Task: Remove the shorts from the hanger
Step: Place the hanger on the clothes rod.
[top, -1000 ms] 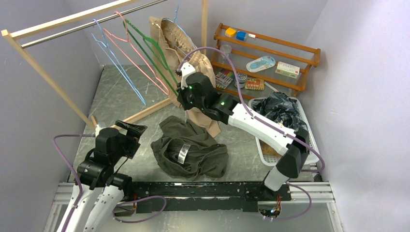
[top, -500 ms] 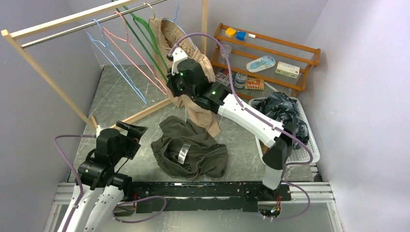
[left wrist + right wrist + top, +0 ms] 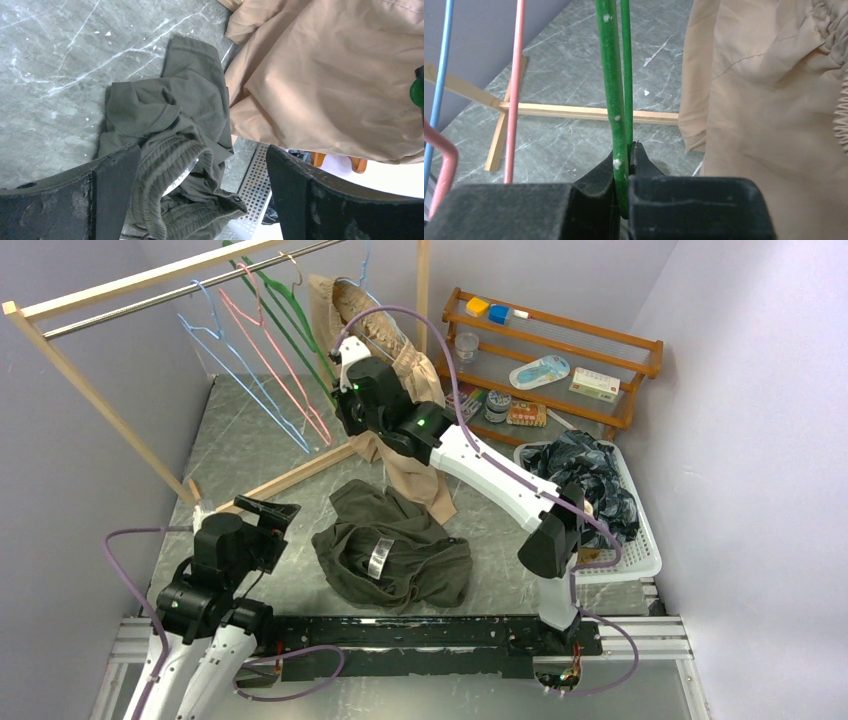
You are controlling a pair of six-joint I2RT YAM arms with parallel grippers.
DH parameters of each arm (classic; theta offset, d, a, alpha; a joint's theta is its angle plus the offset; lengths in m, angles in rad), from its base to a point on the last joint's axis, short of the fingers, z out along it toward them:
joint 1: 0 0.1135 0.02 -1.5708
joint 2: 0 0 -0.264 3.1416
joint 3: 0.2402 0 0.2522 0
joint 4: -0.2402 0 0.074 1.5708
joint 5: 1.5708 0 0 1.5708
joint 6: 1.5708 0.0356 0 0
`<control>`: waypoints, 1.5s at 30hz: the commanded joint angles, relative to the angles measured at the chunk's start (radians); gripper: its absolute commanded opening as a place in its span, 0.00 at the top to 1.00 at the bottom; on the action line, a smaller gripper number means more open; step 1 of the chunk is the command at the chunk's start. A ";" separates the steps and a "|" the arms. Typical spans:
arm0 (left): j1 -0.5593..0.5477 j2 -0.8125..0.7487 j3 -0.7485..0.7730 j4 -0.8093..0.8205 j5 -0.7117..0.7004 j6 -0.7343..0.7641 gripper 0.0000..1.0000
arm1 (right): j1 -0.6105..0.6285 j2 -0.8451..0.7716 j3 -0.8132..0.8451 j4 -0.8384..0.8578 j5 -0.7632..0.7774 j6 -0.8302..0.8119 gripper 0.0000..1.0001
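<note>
Right now the R gripper (image 3: 626, 152) jaws are pinched tight on the green hanger (image 3: 612, 75) wire. Beige shorts (image 3: 774, 100) hang just right of them, not yet off. L gripper (image 3: 202, 172) jaws are wide & empty, w/ olive shorts (image 3: 165, 110) heaped below. Cloth prob. light, limp, slippy: grab the thick elastic waistband, not a loose leg.

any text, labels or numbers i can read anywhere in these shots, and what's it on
No text can be read in any view.
Print on the white box on the wooden shelf: too small and blurred.
Print on the colourful packet one tier lower: blurred.
The shiny tag on the olive shorts: no legible words.
</note>
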 commanded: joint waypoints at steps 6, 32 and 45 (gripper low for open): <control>-0.004 -0.054 0.001 -0.020 -0.033 -0.018 0.02 | -0.013 0.037 0.106 -0.046 -0.003 -0.022 1.00; -0.004 0.057 0.083 -0.015 -0.074 0.168 0.01 | -0.025 -0.064 0.036 0.001 -0.078 0.017 0.48; -0.004 0.116 0.123 -0.030 -0.188 0.300 0.01 | -0.024 -0.635 -0.809 0.400 0.047 0.145 0.42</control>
